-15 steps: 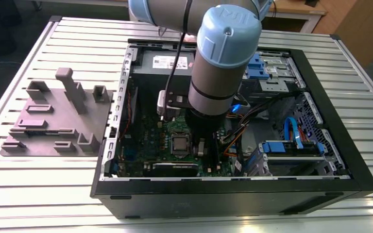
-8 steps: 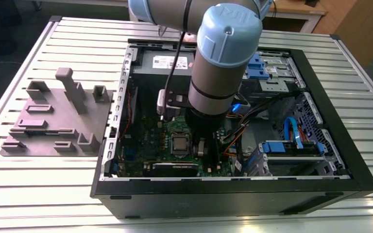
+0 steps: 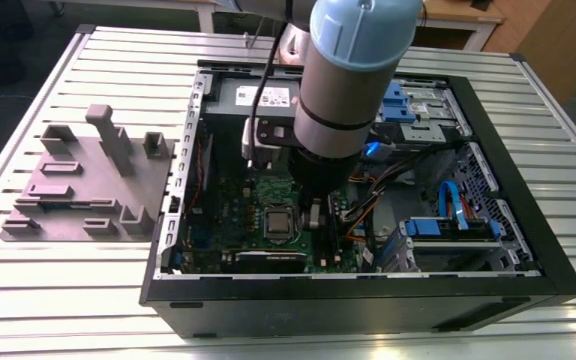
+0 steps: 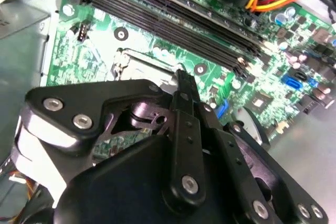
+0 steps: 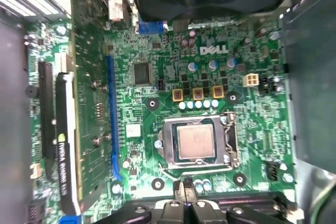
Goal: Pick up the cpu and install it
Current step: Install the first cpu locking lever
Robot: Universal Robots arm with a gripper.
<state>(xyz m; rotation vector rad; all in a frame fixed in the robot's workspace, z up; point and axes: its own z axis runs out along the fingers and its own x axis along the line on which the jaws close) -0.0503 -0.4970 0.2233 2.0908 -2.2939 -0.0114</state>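
Hovering over board [image 5: 157, 61]; chip [image 5: 195, 141] seated in socket [image 5: 198, 142]. Pincer [image 5: 184, 192] at socket's 6 o'clock, fingers together, empty. Keep clear, avoid nudging chip.

The arm [image 3: 348, 82] is a thick silver-grey cylinder with a pale blue rounded cap at its upper joint and a black band around the tube below it. Under the tube sits a black wrist section. The gripper [image 4: 178, 85] is matte black, with jointed links fastened by shiny round silver screws.
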